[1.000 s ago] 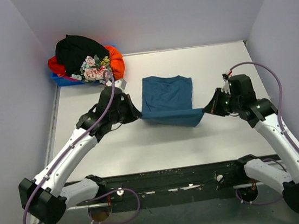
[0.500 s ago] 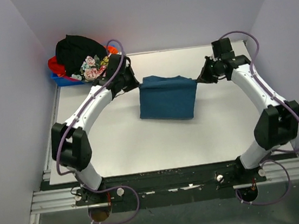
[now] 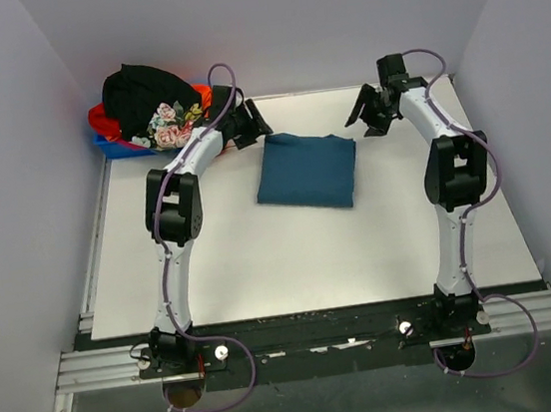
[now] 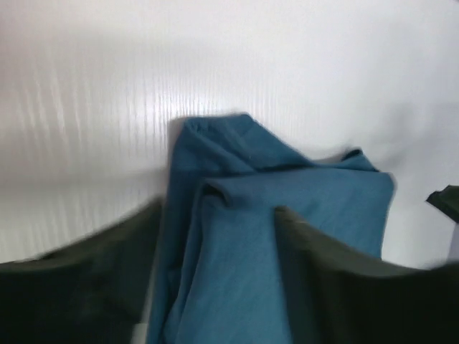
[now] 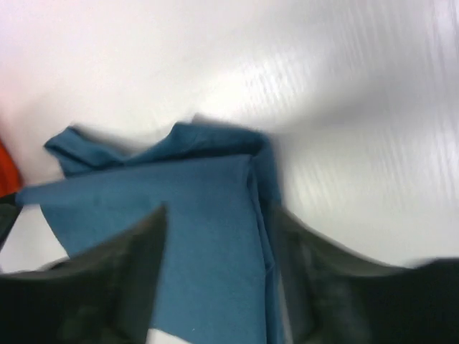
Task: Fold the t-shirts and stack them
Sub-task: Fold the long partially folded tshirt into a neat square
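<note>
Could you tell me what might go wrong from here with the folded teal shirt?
1. The left pincer and right pincer hang open by the far corners of the teal shirt; pulling back low could snag and undo the fold.
2. Its far edge looks bunched in the left wrist view, so shirts may stack unevenly.
3. The left pincer is near the heaped shirts and might catch them.

White arm links (image 3: 167, 280), black joints (image 3: 173, 203), dark fingers (image 4: 79, 276), purple cables (image 3: 220, 410).

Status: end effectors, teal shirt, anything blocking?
Left end effector open, right end effector open. Teal t-shirt folded flat on table. Nothing blocking; other shirts heaped in bin.
</note>
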Robot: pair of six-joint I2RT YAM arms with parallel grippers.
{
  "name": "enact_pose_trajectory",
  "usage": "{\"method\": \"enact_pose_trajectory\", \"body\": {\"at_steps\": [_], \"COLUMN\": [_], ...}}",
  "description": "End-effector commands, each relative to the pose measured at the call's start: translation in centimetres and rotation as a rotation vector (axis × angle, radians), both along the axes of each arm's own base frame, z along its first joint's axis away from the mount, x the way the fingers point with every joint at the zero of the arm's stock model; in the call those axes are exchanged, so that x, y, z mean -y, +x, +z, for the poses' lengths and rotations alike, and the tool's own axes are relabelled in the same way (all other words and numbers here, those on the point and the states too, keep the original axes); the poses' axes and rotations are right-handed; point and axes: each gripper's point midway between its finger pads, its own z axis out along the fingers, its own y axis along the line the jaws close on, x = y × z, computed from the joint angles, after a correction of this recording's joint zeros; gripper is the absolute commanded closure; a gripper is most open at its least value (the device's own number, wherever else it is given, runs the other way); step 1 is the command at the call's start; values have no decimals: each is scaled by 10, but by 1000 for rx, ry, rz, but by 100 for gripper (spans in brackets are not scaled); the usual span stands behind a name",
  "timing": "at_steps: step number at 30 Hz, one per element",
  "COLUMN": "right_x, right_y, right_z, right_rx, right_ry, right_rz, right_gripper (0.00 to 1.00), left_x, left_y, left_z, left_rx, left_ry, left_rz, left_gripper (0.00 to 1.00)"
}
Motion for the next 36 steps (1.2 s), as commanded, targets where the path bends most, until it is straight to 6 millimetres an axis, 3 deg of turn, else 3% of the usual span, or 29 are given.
{"method": "enact_pose_trajectory", "body": {"at_steps": [1,6,14,21,30,33,36], "right_x": [8,8,-2,-2,-11,-11,-10], "right_y": [18,10,-12,-8,-2,-1,-1], "right_z": [-20,-21,-42,-65,-88,-92,-92], "right_rx": [-24,24,-1,-55,-99,-115,-116], "right_ry": [25,21,61,65,59,52,45], "right_rz": [3,21,78,67,70,59,57], "right_gripper": [19,32,50,54,62,73,79], "left_x": [17,10,8,16,9,11,14], "left_y": [26,18,4,15,18,21,23], "left_z": [2,7,-8,-39,-67,-72,-74], "left_rx": [46,115,104,21,-32,-38,-42], "left_ry": [-98,-83,-80,-73,-29,-34,-47], "left_rz": [-68,-86,-101,-101,-59,-59,-61], "left_gripper": [12,12,35,44,50,55,52]}}
